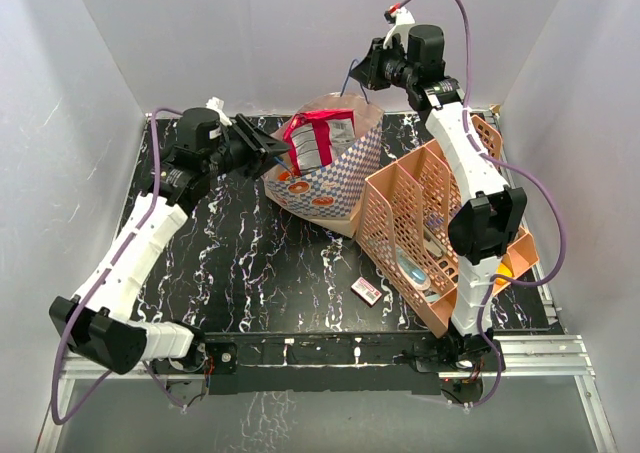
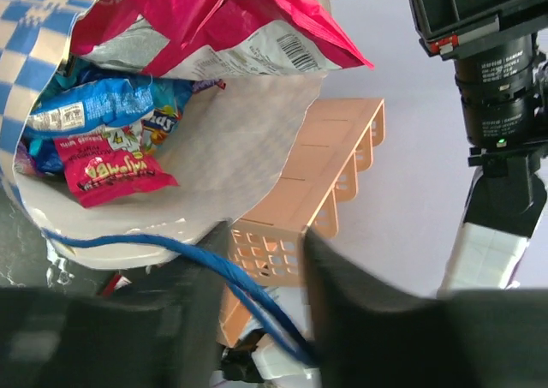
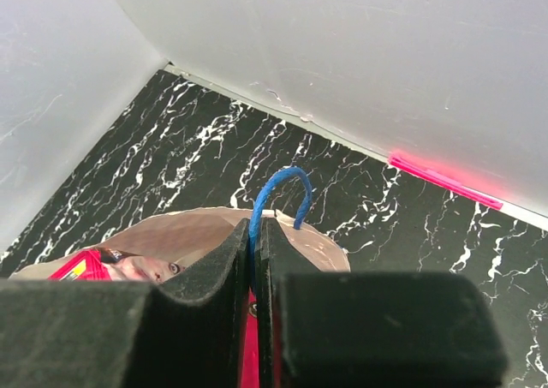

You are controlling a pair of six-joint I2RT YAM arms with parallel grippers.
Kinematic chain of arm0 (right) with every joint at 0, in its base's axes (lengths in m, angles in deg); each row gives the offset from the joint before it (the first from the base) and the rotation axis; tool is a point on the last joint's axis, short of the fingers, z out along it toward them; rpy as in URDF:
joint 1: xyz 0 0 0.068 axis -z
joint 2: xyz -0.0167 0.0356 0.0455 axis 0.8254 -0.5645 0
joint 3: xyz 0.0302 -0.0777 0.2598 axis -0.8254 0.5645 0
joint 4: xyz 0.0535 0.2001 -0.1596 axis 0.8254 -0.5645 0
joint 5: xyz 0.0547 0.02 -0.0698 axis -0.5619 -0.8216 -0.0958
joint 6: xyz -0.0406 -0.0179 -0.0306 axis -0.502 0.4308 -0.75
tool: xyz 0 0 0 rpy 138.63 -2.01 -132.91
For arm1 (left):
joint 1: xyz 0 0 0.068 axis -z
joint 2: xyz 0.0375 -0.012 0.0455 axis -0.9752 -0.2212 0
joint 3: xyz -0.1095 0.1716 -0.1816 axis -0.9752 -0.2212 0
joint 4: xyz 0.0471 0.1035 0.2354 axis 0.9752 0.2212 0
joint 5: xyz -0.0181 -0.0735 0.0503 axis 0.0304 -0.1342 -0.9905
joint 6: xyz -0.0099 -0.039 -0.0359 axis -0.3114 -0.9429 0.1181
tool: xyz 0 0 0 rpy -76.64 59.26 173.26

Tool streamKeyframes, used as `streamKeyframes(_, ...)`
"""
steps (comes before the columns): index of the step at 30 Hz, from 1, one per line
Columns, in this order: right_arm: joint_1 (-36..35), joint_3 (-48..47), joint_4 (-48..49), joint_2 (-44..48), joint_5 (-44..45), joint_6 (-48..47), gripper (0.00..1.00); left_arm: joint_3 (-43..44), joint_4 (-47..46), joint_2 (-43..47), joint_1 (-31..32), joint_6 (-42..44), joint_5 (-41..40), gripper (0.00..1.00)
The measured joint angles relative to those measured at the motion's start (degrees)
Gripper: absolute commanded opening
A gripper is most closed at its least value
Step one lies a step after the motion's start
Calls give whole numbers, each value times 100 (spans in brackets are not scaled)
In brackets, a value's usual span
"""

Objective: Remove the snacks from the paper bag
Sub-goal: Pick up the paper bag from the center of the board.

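Right end effector [image 3: 255, 244]: clamped narrow on the far blue cord handle [image 3: 276, 185], by which the back wall of the paper bag [image 1: 345, 178] is held up.
Left end effector [image 2: 265, 272]: jaws are seen apart at the bag's left rim. The near blue cord [image 2: 184, 255] is passed across the gap and, as far as can be judged, is not pinched.
Bag position: stood on the desk [image 1: 230, 263] just beside the peach file rack [image 1: 405, 223], with its mouth opened toward the left arm.
Snacks: all are contained in the bag. The pink-red bag [image 1: 318, 138] is raised above the rim with its long axis roughly upright. A blue packet [image 2: 98, 105] and a small pink packet [image 2: 111, 170] are lodged deeper.
Deciding relation: from the left wrist the packets are seen ahead, up and to the left. The left arm is judged nearer and free, while the right is occupied with the handle.
Progress: nothing is judged removed yet.
Elsewhere: a small white-pink box [image 1: 366, 291] is laid on the desk by the rack's front.
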Motion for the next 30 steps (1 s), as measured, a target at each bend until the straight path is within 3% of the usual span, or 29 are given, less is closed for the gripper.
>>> streamKeyframes(1, -7, -4, 2, 4, -22, 35, 8, 35, -37, -35, 0, -2, -13, 11)
streamKeyframes(3, -7, -13, 2, 20, -59, 125, 8, 267, -15, -146, -2, 83, -57, 1)
streamKeyframes(9, 22, -372, -149, 33, 31, 439, 8, 1462, 463, -833, -164, 658, -393, 0)
streamKeyframes(18, 85, -918, -247, 164, -96, 881, 8, 3257, 984, -1915, -1294, 1215, -503, 0)
streamKeyframes(21, 85, -612, -138, 369, -151, 988, 8, 3311, 964, -1899, -1386, 1276, -503, 0)
streamKeyframes(23, 85, 157, 181, 728, -173, 1058, 8, 3154, 868, -1847, -1392, 1322, -505, 0)
streamKeyframes(27, 85, 1753, 704, 1257, -190, 1215, 7, 1744, 492, -1342, -1497, 1381, -461, 0)
streamKeyframes(30, 87, 1775, 695, 1021, -166, 1276, 8, 1333, 608, -1493, -1893, 1311, -111, 0)
